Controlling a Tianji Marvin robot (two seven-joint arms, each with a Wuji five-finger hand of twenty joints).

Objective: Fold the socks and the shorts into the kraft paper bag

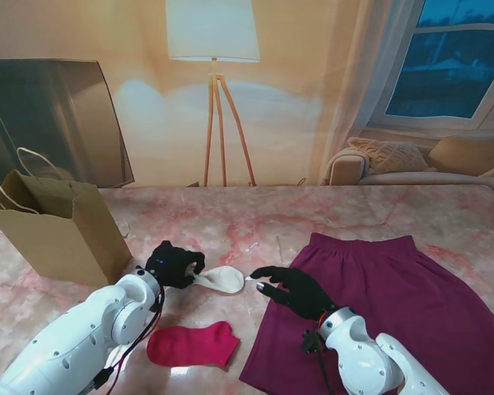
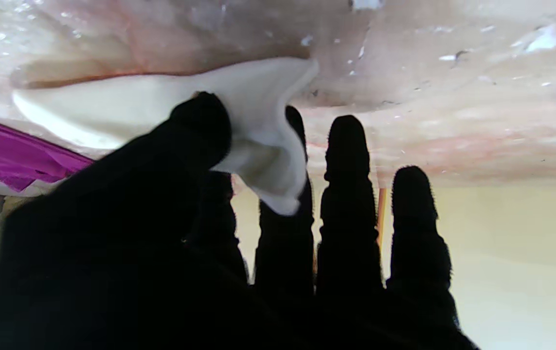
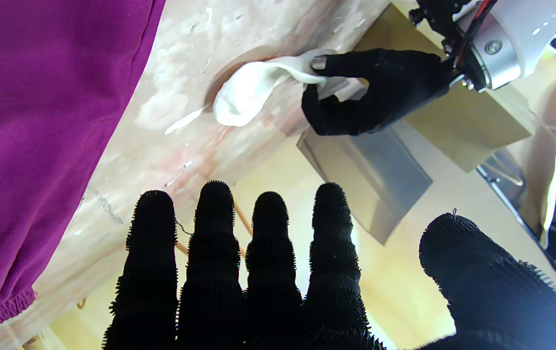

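A white sock (image 1: pixel 222 279) lies on the pink marble table, one end pinched between thumb and fingers of my left hand (image 1: pixel 174 263). The left wrist view shows that sock (image 2: pixel 161 104) caught under my thumb, and the right wrist view shows the sock (image 3: pixel 248 90) lifted at that end by the left hand (image 3: pixel 370 92). My right hand (image 1: pixel 295 289) hovers open just right of the sock's free end, fingers spread (image 3: pixel 268 243), over the edge of the purple shorts (image 1: pixel 387 313). A red sock (image 1: pixel 193 344) lies flat nearer to me. The kraft paper bag (image 1: pixel 62 230) stands open at the left.
The shorts (image 3: pixel 39 121) spread over the right half of the table. A dark panel (image 1: pixel 53 115) leans behind the bag. A floor lamp (image 1: pixel 218 82) and a sofa (image 1: pixel 420 160) stand beyond the table's far edge.
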